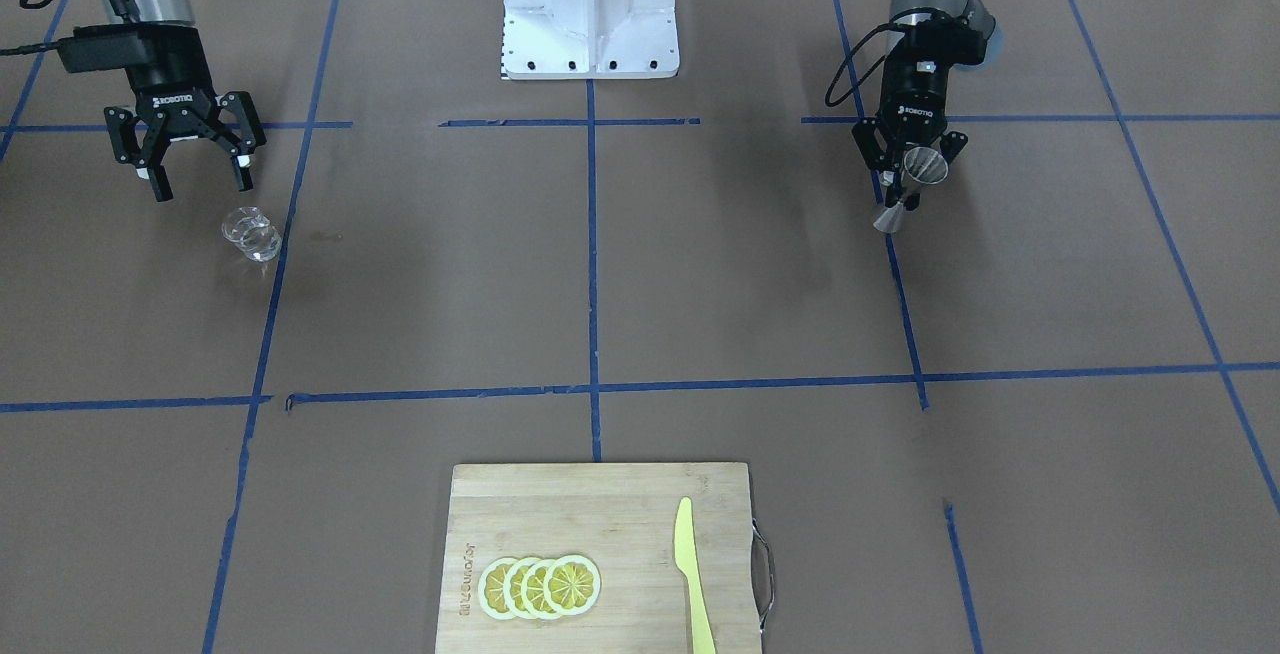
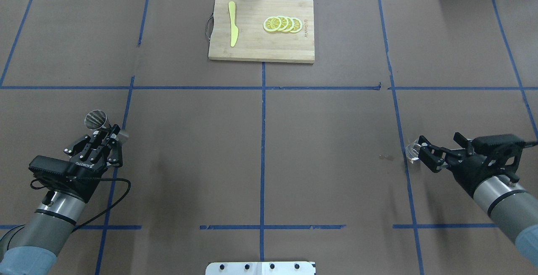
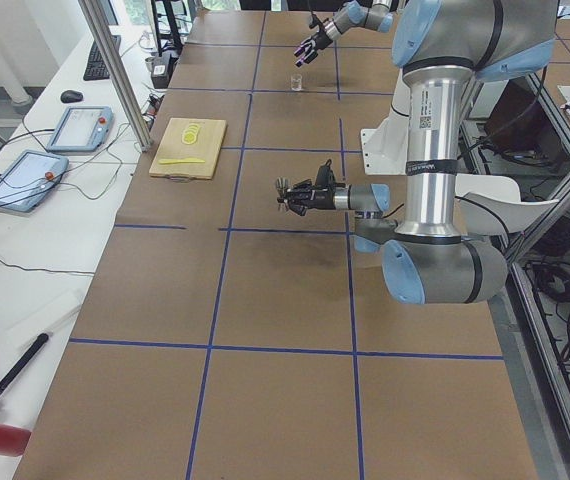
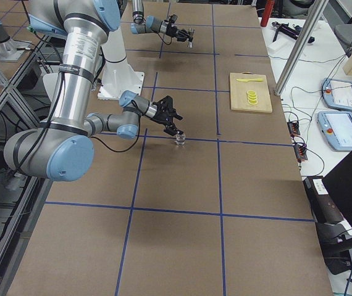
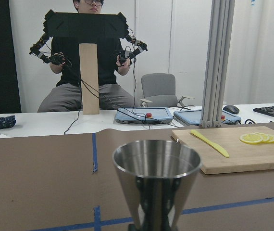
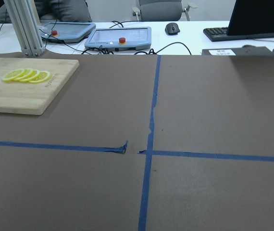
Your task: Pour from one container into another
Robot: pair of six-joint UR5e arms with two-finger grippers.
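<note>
The left gripper [image 1: 906, 192] pinched the tilted jigger [image 1: 926, 167] clear of the table. The right gripper [image 1: 200, 179] hung spread just beside the glass [image 1: 251, 234], seemingly not yet around it. Closing off-centre could have tipped the glass over, spilling whatever it held.

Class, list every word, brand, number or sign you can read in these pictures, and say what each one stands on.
"ROBOTIQ": on the body of the right gripper, front-facing view.
"ROBOTIQ": on the body of the left gripper, which holds the jigger.
Burned-in brand along one edge of the cutting board: too blurred to read.
Printed label on the upright section of the left arm: too small to read.
</note>
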